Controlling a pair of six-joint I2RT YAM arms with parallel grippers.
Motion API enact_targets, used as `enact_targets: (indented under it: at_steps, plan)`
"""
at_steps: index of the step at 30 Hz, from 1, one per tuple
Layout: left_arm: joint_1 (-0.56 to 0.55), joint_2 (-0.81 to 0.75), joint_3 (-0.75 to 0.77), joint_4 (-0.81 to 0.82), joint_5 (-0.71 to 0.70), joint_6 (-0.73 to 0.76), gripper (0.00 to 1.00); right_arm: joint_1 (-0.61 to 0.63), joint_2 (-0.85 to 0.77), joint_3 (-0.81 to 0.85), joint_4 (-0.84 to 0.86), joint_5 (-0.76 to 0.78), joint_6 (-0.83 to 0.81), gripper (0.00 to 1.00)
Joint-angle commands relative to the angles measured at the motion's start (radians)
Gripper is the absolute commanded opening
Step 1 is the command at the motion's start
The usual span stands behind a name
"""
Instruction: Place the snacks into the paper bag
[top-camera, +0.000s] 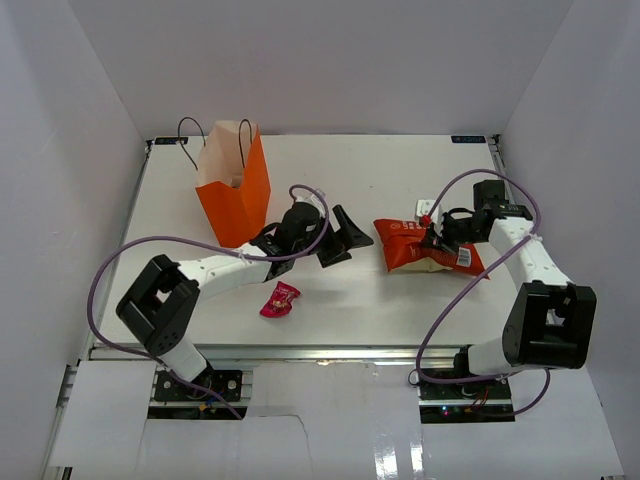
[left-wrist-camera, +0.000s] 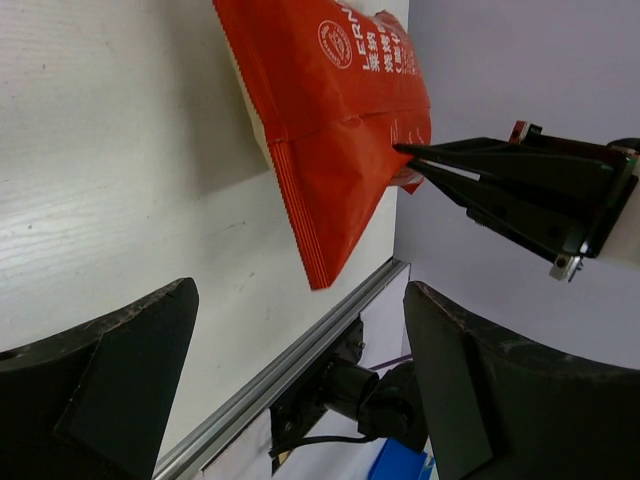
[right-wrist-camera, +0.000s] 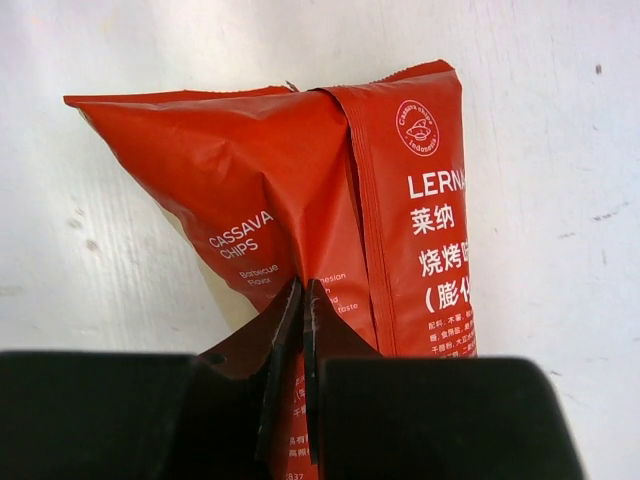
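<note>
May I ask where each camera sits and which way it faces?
Top external: above and behind the bases, looking down at the table; left arm, right arm, paper bag, pink candy.
Left wrist: on the left arm, looking past its open fingers at the right end effector pinching the chip bag.
Right wrist: looking along its shut fingers onto that bag.
All three show the chip bag.
</note>
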Motion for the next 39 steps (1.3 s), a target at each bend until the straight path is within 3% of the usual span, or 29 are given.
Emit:
enact_targets:
  at_steps: [1, 14, 26, 39]
  plan:
    - [-0.011, 0.032, 0.079, 0.014, 0.017, -0.012, 0.95, 0.002, -0.035, 0.026, -0.025, -0.159, 0.089, 0.08]
    - [-0.020, 0.150, 0.154, 0.015, 0.014, -0.060, 0.95, 0.036, -0.066, -0.015, 0.088, -0.282, 0.308, 0.08]
    - [-0.019, 0.239, 0.228, 0.032, 0.034, -0.117, 0.95, 0.115, -0.112, -0.095, 0.216, -0.297, 0.452, 0.08]
    - [-0.017, 0.204, 0.157, 0.111, 0.050, -0.143, 0.54, 0.134, -0.104, -0.121, 0.237, -0.285, 0.471, 0.08]
